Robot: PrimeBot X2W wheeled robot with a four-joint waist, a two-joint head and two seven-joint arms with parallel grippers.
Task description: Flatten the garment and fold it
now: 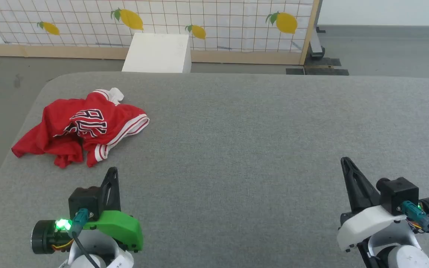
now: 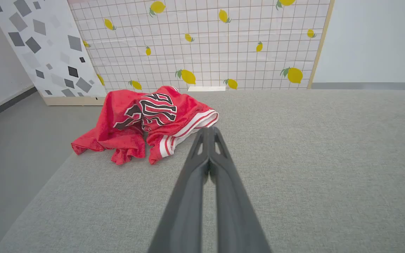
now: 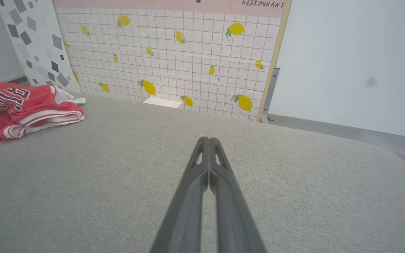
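The garment [image 1: 84, 124] is a red jersey with striped red-and-white trim and dark lettering, lying crumpled in a heap near the far left corner of the grey padded table [image 1: 244, 141]. It also appears in the left wrist view [image 2: 146, 119] and at the left edge of the right wrist view [image 3: 23, 105]. My left gripper [image 1: 113, 170] hovers just short of the heap, shut and empty; its fingertips [image 2: 209, 130] point at the striped hem. My right gripper [image 1: 345, 160] is far to the right, shut with its fingers [image 3: 209, 140] pressed together, holding nothing.
A white box [image 1: 158, 52] stands on the floor beyond the table's far edge. Behind it is a tiled lemon-print partition [image 1: 214, 22] with a wooden frame. The table's left edge runs close to the jersey, with grey floor [image 1: 2, 85] below.
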